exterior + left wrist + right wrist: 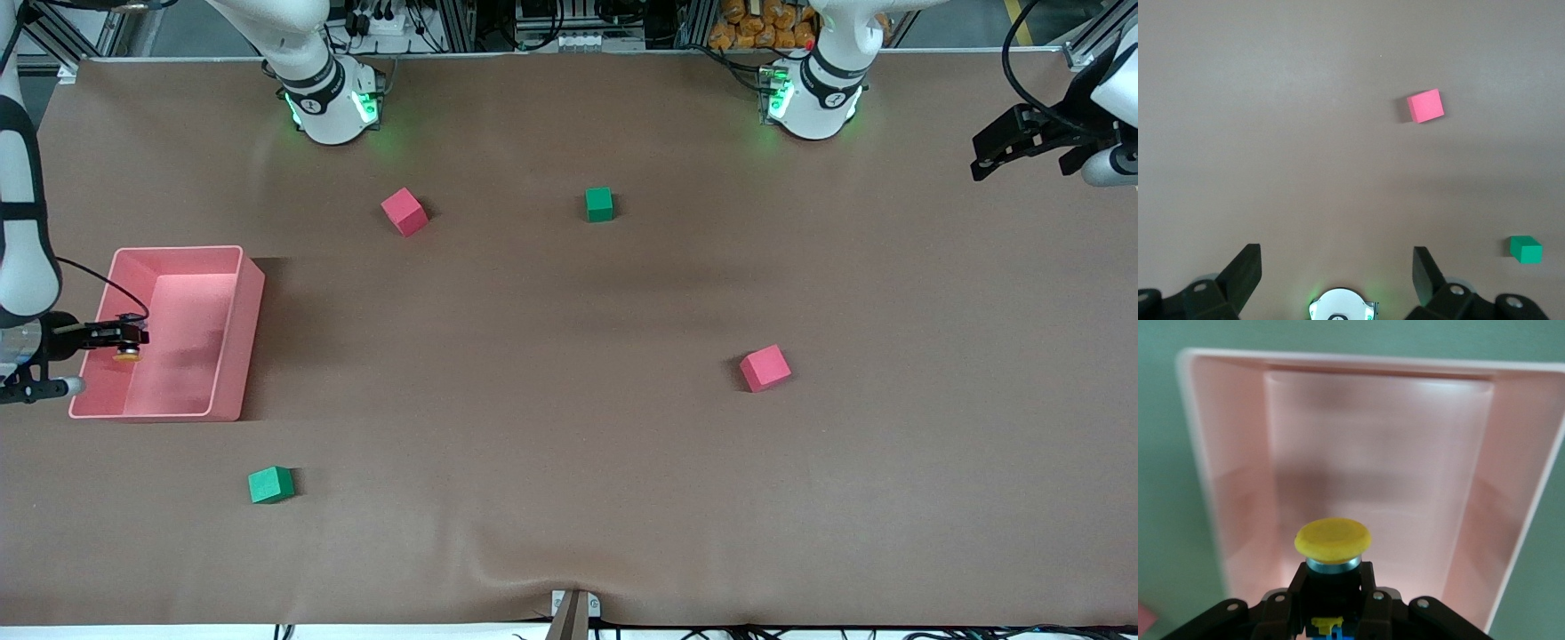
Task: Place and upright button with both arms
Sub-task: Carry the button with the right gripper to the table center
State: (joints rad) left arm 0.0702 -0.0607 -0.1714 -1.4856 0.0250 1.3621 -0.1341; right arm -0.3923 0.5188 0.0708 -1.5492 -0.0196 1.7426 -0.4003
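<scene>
Holding the button (1332, 550) by its body, the right tool (127, 340) is clamped shut over the pink bin (233, 342); picking looks done, placing upright remains. The left tool (1337, 270) waits wide open and empty over the desk (569, 427)

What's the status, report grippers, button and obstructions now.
Right gripper shut on button, over the pink bin. Left gripper open, waiting at its end of the table. Nothing in the way.
</scene>
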